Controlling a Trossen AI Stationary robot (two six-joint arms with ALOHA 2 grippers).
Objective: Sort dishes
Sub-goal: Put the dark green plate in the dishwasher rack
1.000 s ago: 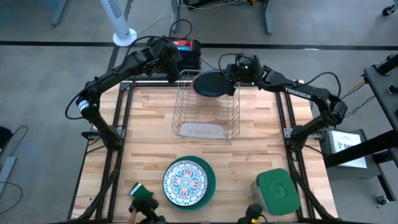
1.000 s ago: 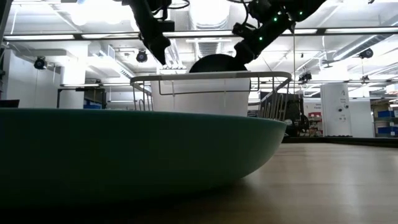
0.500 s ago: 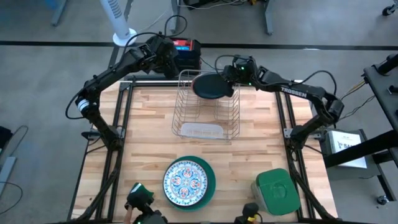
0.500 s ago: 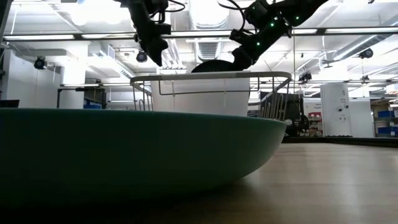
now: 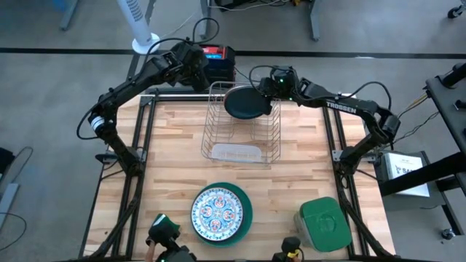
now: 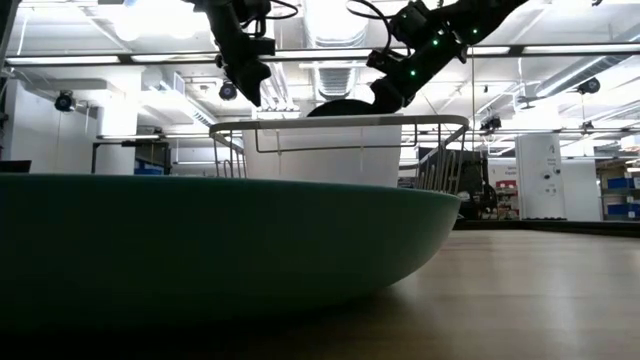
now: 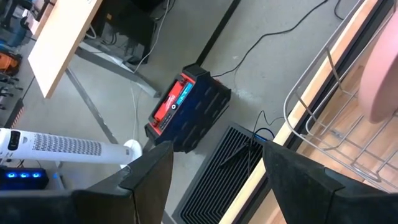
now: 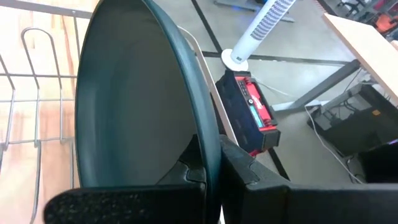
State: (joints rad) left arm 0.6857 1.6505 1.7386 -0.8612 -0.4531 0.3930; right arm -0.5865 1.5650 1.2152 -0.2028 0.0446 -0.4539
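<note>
We start with the wooden table (image 5: 175, 145), seen from above. At its twelve o'clock edge stands the wire dish rack (image 5: 240, 135), and at six o'clock lies the white plate with blue-red ornament (image 5: 218, 210), stacked on the bright teal-green plate (image 5: 246, 211), whose rim shows around it. At five o'clock sits a square green-lidded container (image 5: 325, 224); it is no dish.

As we judge it, the sorting is about half done. The dark teal plate (image 5: 245, 102) is over the far end of the rack, on edge, with the right gripper (image 5: 268, 89) clamped tight on its rim at the plate's three o'clock side; it looks not yet released. A salmon-pink plate (image 7: 382, 74) seems already to stand in the rack. The two stacked plates at six o'clock are left.

The left gripper (image 5: 191, 61) hangs beyond the table's eleven o'clock corner, fingers spread wide and holding nothing.

Now, what each view adds. Only the left wrist view shows the pink plate well; from above we can make out only a thin sliver of its rim behind the dark one. The right wrist view alone shows the pinch: both dark fingers (image 8: 249, 171) closed over the teal rim. The low view is mostly filled by the teal-green plate's side, yet it shows the dark plate's top edge poking just above the rack's rim, so it sits low in the rack. The red-and-black box (image 5: 218, 60) on the floor shows from above and from both wrists.
</note>
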